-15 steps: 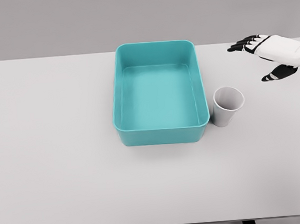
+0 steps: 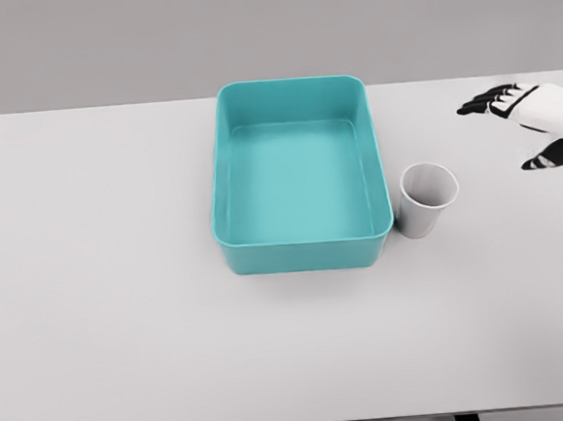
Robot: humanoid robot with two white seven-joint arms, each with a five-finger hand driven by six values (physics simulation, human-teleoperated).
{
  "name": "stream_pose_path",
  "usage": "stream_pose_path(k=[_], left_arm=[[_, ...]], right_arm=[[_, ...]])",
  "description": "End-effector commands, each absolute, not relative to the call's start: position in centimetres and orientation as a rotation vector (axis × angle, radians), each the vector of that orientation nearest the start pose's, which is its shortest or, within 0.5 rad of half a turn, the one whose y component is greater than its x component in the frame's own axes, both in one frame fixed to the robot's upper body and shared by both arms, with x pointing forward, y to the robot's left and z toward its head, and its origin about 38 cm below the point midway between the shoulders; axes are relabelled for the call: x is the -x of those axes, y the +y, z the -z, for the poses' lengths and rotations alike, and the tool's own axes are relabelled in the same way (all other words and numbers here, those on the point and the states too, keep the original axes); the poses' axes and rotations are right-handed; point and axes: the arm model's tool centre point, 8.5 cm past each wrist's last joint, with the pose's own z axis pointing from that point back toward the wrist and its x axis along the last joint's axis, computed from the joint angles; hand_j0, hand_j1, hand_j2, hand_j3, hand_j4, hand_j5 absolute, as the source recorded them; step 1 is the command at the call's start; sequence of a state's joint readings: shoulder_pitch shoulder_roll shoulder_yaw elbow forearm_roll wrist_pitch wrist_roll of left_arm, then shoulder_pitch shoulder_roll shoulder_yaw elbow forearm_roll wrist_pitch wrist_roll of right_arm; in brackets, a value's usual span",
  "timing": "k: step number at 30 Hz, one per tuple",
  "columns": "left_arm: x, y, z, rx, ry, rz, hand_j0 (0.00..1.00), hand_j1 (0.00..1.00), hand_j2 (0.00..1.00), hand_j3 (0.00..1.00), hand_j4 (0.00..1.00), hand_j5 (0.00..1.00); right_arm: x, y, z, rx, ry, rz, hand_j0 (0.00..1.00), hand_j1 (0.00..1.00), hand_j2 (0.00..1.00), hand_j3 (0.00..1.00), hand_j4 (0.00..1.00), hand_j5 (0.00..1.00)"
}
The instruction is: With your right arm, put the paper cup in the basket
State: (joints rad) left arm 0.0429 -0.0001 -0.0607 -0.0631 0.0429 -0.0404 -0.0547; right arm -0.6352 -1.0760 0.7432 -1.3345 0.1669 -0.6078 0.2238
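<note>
Since the earlier frame, right hand (image 2: 538,124) is drawing back toward the right edge, fingers spread, holding nothing. Paper cup (image 2: 427,199) is standing upright just beside the basket (image 2: 222,176). Approach step; next move calls for reaching in to grasp.

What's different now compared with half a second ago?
The right hand has moved toward the right edge of the picture and slightly down, farther from the paper cup; its fingers are open, holding nothing. The cup stands upright on the table, beside the empty teal basket, both unmoved.
</note>
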Motion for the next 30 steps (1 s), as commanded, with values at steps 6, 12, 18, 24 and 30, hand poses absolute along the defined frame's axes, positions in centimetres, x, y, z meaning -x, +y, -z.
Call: stream_pose_path(k=[6,12,18,24,30], left_arm=[[0.2,26.6,26.3,-0.028,-0.058,0.022,1.00,1.00,1.00,1.00,1.00,1.00],[0.2,26.6,26.3,-0.030,-0.058,0.022,1.00,1.00,1.00,1.00,1.00,1.00],[0.2,26.6,26.3,-0.030,-0.058,0.021,1.00,1.00,1.00,1.00,1.00,1.00],[0.2,26.6,26.3,-0.028,-0.058,0.022,1.00,1.00,1.00,1.00,1.00,1.00],[0.2,26.6,26.3,-0.028,-0.058,0.021,1.00,1.00,1.00,1.00,1.00,1.00]], right_arm=[[-40.7,-43.8,-21.5,0.320,-1.607,-1.333,1.00,1.00,1.00,1.00,1.00,1.00],[-39.6,-43.5,-18.8,0.158,-1.671,-1.062,1.00,1.00,1.00,1.00,1.00,1.00],[-38.0,-42.8,-15.1,0.047,-1.643,-0.930,1.00,1.00,1.00,1.00,1.00,1.00],[-37.8,-40.6,-12.8,-0.021,-1.653,-0.885,1.00,1.00,1.00,1.00,1.00,1.00],[-37.6,-39.1,-11.4,-0.064,-1.657,-0.857,1.00,1.00,1.00,1.00,1.00,1.00]])
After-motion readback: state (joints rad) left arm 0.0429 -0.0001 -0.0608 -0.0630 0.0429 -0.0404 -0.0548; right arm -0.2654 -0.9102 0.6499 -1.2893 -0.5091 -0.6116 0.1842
